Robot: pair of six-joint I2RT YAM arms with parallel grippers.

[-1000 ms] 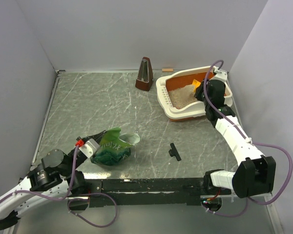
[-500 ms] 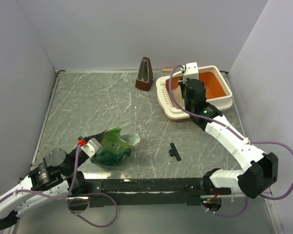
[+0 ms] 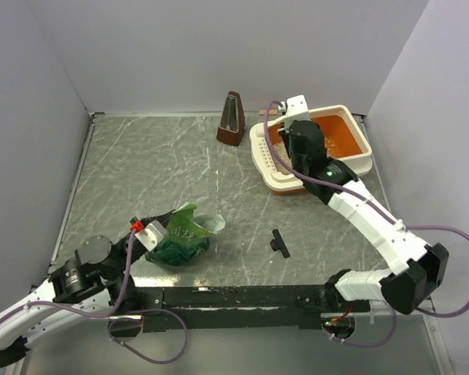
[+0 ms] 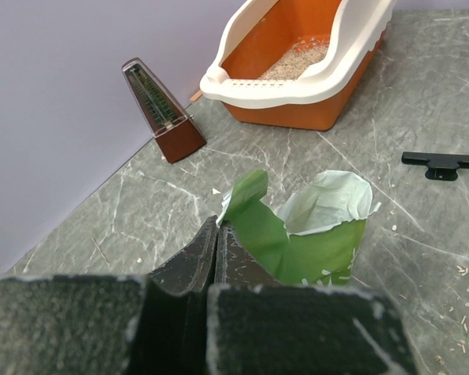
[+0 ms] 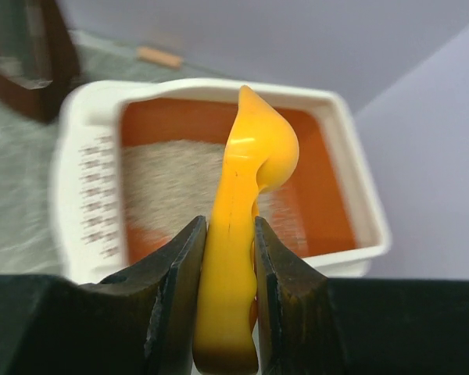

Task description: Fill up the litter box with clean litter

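The litter box, cream outside and orange inside, stands at the back right with its slotted rim to the left. It also shows in the left wrist view and the right wrist view. Pale litter covers the half of its floor by the slotted end. My right gripper hangs over the box, shut on the handle of an orange scoop. My left gripper is shut on the edge of the open green bag.
A brown metronome stands left of the box. A small black part lies on the table between bag and box. A wooden stick lies by the back wall. Stray granules dot the table.
My right arm has swung left with the scoop, from the box's right end to above its slotted end. My left arm has shifted slightly, still holding the bag.
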